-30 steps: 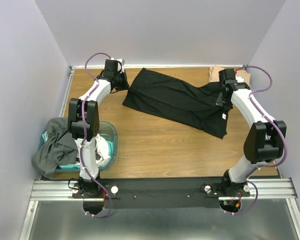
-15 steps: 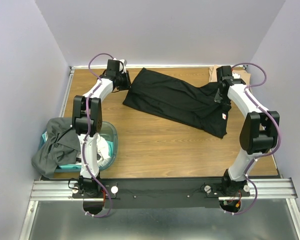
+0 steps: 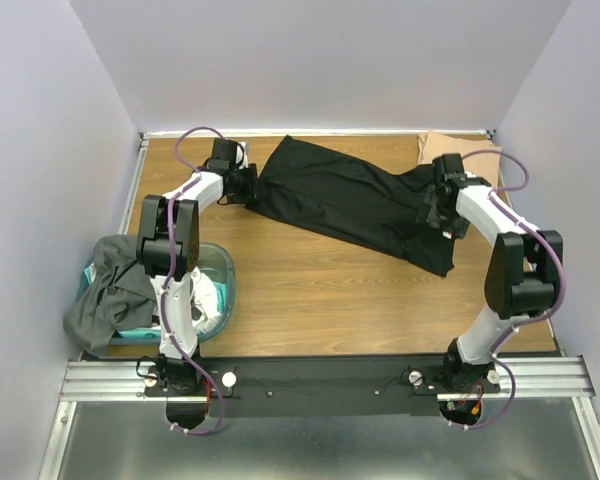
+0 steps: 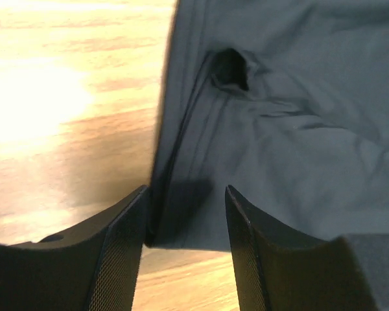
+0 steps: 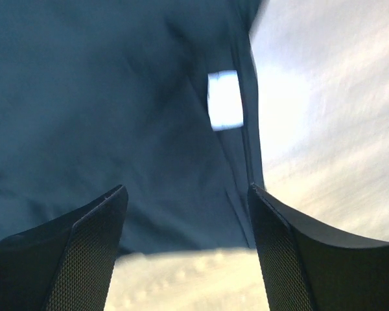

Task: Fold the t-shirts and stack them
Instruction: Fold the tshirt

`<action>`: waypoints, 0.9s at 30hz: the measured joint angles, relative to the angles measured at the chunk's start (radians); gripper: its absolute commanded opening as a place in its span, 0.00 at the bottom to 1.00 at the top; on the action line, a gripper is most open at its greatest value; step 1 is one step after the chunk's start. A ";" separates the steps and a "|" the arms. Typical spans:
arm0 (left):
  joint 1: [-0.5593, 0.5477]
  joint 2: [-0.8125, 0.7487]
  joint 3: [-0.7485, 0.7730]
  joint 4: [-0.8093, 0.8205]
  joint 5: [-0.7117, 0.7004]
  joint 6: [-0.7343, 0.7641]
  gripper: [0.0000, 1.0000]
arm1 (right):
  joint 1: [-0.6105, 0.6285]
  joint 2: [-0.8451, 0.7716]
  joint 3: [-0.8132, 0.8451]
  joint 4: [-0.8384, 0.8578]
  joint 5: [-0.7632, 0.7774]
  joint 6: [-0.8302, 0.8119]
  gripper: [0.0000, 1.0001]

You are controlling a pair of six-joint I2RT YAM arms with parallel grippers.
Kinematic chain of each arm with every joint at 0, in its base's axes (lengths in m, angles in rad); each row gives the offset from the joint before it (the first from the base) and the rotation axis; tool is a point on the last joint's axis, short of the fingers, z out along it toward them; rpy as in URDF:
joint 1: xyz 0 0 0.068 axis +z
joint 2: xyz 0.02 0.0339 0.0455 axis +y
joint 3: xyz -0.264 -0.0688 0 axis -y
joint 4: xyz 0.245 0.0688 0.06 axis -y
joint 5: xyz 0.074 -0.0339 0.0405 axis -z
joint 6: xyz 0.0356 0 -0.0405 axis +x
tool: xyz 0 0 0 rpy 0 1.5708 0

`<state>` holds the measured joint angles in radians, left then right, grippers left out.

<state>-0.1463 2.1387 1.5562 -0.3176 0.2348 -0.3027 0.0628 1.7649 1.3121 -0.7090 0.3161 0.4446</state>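
Risks first, going left to right. The left gripper [image 3: 244,186] sits at about 10 o'clock on the table [image 3: 310,300]. Its fingers are spread, and the hem corner of the black t-shirt [image 3: 350,200] lies in the gap between them, not pinched. If that arm pulls away low, a fingertip could probably snag the hem and drag the corner out of line or flip it over. Same story on the other side. The right gripper [image 3: 437,208], around 2 o'clock, hangs with its fingers spread wide over the cloth near a white label [image 5: 223,100], gripping nothing. That wrist view is blurred, so how close the tips are to the fabric is hard to tell. A low exit could ruck that end up too. Either snag would likely mean flattening it again before any fold.

Now the shirts. A grey shirt [image 3: 110,290] is heaped over the teal tub [image 3: 223,278] at 8 o'clock. The black one lies across the back half of the table, a long dark strip slanting from about 11 o'clock down to 3 o'clock. It isn't flat: the left wrist view shows shallow creases and a small dark pucker, and the right end looks bunched. It seems thin and limp, so it'll probably slide easily on the wood. A tan shirt [image 3: 450,147] pokes out at the 1 o'clock corner.
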 measured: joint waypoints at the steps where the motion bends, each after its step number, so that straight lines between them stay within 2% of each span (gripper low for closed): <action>1: 0.000 -0.012 -0.014 0.002 -0.003 0.002 0.59 | -0.002 -0.029 -0.055 0.002 -0.016 0.006 0.78; 8: 0.001 -0.075 -0.107 0.016 -0.025 0.006 0.59 | -0.006 -0.163 -0.255 0.006 -0.097 0.050 0.74; 14: 0.001 -0.075 -0.109 0.031 -0.023 0.005 0.58 | -0.017 -0.236 -0.328 0.012 -0.131 0.073 0.70; 17: 0.001 -0.075 -0.109 0.035 -0.016 0.004 0.52 | -0.034 -0.258 -0.365 0.021 -0.146 0.082 0.68; 20: 0.001 -0.074 -0.109 0.045 -0.010 0.000 0.35 | -0.048 -0.268 -0.397 0.029 -0.159 0.089 0.66; 27: 0.002 -0.074 -0.113 0.055 0.008 0.000 0.23 | -0.099 -0.268 -0.453 0.071 -0.206 0.090 0.63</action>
<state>-0.1440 2.0647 1.4433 -0.2626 0.2432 -0.3031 -0.0360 1.4971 0.8593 -0.6384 0.1101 0.5350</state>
